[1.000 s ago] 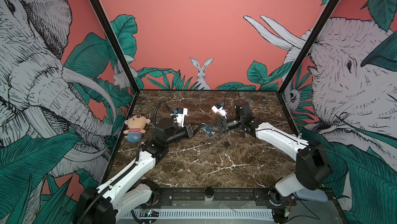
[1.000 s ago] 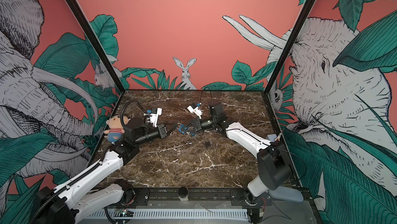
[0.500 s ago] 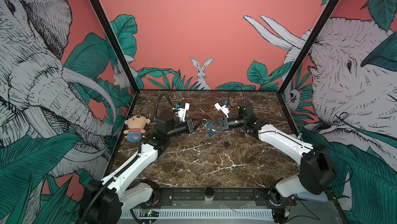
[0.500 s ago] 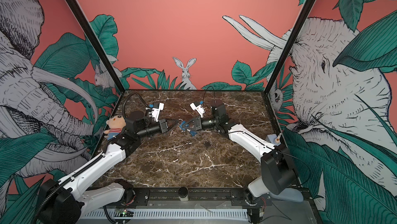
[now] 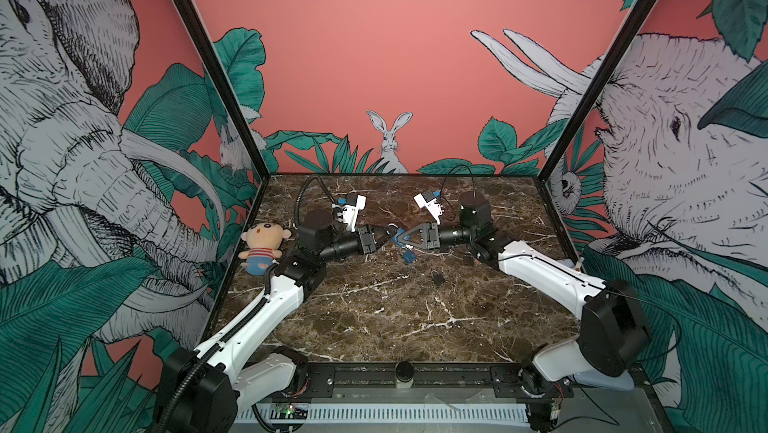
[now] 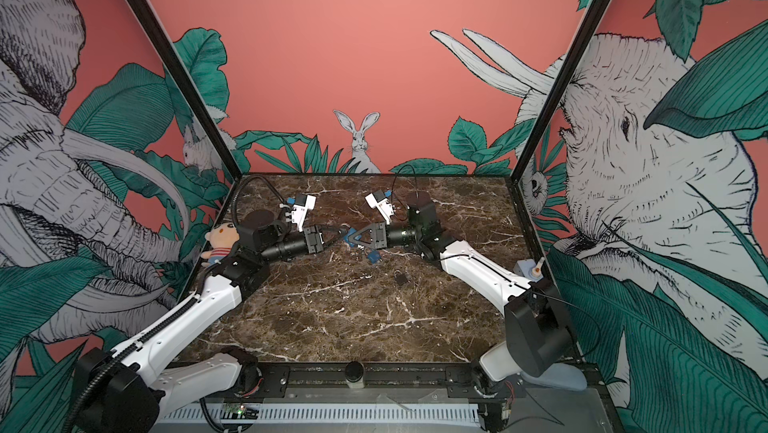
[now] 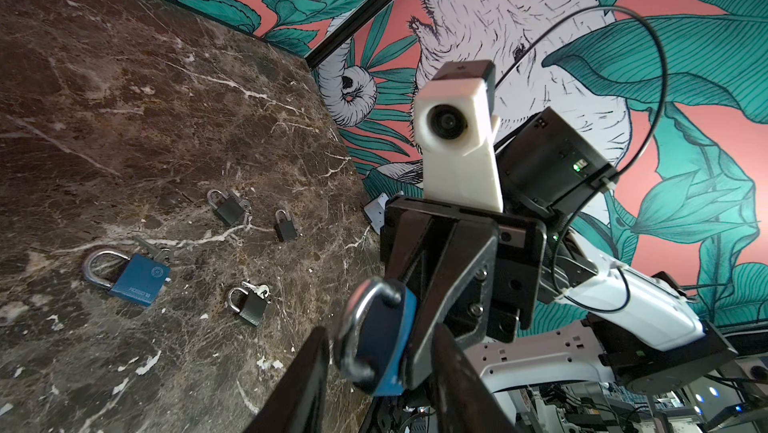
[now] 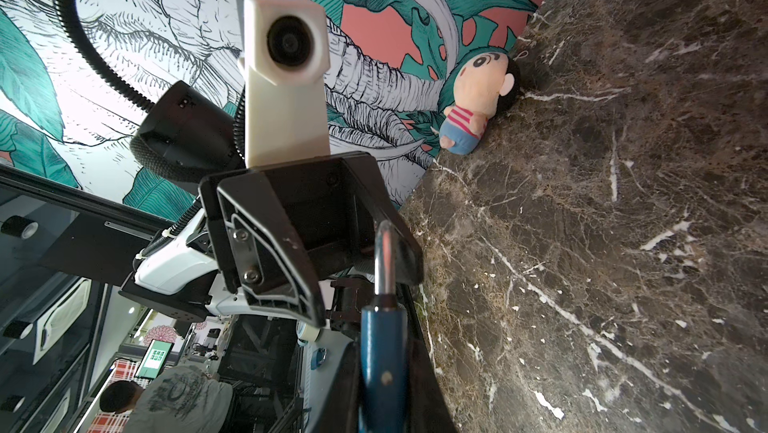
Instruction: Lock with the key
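My right gripper (image 8: 383, 368) is shut on the body of a blue padlock (image 8: 382, 327), held off the table with its silver shackle (image 7: 361, 327) pointing at the left arm. My left gripper (image 7: 382, 385) is open, one finger on each side of that padlock. In both top views the two grippers (image 5: 384, 236) (image 5: 402, 235) meet tip to tip over the back middle of the marble table (image 5: 395, 318). Keys (image 7: 156, 250) lie beside a second blue padlock (image 7: 133, 279) on the table. I see no key in the held lock.
Three small black padlocks (image 7: 230, 208) (image 7: 286, 225) (image 7: 249, 304) lie on the marble, one with a key (image 7: 259, 289) in it. A plush doll (image 5: 262, 246) leans at the left wall. A small grey-blue object (image 6: 528, 271) stands at the right edge.
The left gripper was shut and has opened around the padlock. Both grippers have shifted a little toward the back wall.
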{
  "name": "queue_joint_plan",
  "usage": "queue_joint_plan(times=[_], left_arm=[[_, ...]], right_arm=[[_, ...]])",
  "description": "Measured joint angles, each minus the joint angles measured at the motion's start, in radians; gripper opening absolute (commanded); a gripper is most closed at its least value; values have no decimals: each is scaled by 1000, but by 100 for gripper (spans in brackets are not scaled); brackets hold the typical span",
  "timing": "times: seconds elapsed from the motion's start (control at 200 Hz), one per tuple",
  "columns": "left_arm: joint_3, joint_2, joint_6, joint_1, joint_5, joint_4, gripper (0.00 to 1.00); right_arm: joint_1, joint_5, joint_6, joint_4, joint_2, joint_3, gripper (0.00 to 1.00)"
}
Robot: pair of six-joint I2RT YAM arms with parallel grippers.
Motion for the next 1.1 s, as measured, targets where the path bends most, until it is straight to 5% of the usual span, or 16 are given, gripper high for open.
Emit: queue_joint_plan(times=[0.52, 0.74, 1.04, 1.095], left_arm=[[2, 31, -12, 11, 22, 52, 25], [6, 60, -36, 24, 40, 90, 0], [5, 59, -47, 26, 48, 95, 0], [5, 58, -48, 27, 43, 95, 0]], right_arm=[[10, -3, 4, 17, 0, 2, 0], [6, 2, 8, 20, 0, 5, 0], [6, 0, 3, 21, 0, 5, 0], [6, 0, 3, 21, 0, 5, 12]])
